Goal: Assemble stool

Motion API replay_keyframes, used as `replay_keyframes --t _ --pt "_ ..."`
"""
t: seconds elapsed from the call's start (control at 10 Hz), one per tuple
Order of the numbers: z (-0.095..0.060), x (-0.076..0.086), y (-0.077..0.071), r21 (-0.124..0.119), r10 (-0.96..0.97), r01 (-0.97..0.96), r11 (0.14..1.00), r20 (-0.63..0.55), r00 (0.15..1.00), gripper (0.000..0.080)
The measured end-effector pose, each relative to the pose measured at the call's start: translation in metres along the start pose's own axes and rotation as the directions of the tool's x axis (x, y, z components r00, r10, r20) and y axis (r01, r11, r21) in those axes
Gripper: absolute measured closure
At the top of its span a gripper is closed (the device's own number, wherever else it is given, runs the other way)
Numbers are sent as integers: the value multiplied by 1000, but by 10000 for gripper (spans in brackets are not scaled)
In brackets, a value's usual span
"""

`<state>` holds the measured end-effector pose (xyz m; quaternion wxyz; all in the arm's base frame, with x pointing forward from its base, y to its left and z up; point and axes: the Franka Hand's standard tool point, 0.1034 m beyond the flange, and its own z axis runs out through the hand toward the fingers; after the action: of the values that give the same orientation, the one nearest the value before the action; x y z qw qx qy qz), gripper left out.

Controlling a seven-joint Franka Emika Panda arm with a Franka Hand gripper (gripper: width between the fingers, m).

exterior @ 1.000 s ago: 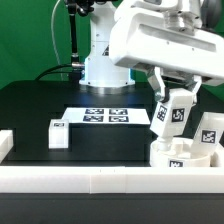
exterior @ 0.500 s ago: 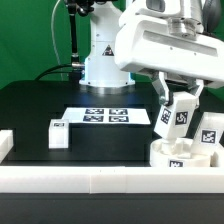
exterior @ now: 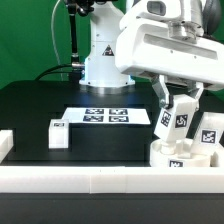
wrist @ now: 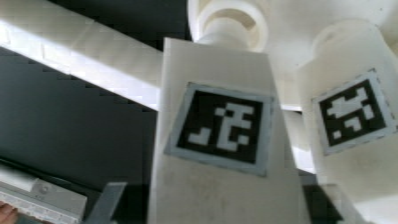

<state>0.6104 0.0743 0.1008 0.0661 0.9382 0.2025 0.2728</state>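
My gripper (exterior: 173,103) is shut on a white blocky stool leg (exterior: 177,119) with a black-and-white tag, holding it slightly tilted just above the round white seat (exterior: 178,155) at the exterior view's right. A second leg (exterior: 209,131) stands upright on the seat's right side. A third leg (exterior: 58,132) lies loose on the black table at the left. In the wrist view the held leg (wrist: 222,120) fills the middle between my gripper (wrist: 217,205) fingers, the second leg (wrist: 356,100) is beside it, and part of the seat (wrist: 231,20) shows beyond.
The marker board (exterior: 105,116) lies flat at the table's middle, in front of the robot base (exterior: 103,68). A long white border rail (exterior: 90,180) runs along the front edge, with a short rail end (exterior: 5,143) at the left.
The arm with the held leg has shifted a little toward the exterior view's right and slightly down toward the seat. Nothing else has moved.
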Motion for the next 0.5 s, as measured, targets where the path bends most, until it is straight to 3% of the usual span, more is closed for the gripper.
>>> replay_keyframes --t 0.5 --pt "2 -3 -5 4 -7 7 1000 6 1000 472"
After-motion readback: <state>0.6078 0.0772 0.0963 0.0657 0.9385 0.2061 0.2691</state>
